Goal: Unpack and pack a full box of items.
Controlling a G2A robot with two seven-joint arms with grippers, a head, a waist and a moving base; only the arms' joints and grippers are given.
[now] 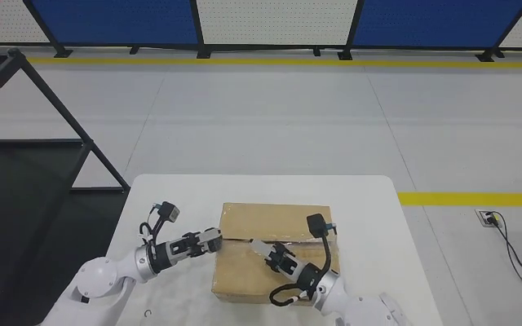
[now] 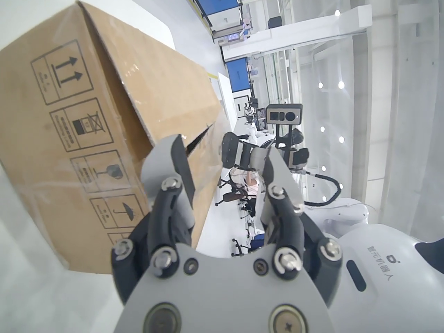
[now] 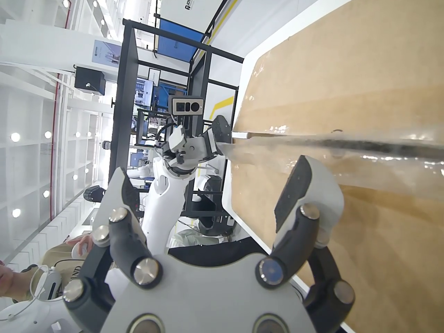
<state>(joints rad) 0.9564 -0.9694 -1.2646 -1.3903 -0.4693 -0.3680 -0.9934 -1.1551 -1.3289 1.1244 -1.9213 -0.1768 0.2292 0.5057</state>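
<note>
A closed brown cardboard box (image 1: 273,253) sits in the middle of the white table (image 1: 163,204). Clear tape runs along its top seam (image 3: 347,143), which shows a dark gap. My left gripper (image 1: 214,240) is at the box's left end, level with the seam, and is open. One of its fingers (image 2: 173,161) lies against the flap edge of the box (image 2: 69,122). My right gripper (image 1: 263,247) hovers over the box top near the seam, open and holding nothing. In the right wrist view, one finger (image 3: 298,181) is just above the taped seam, and the left gripper (image 3: 218,133) meets the seam's far end.
A black metal frame (image 1: 49,122) stands off the table's left side. Blue and white barrier panels (image 1: 269,20) line the back of the floor. Bare tabletop surrounds the box, with most room to the left.
</note>
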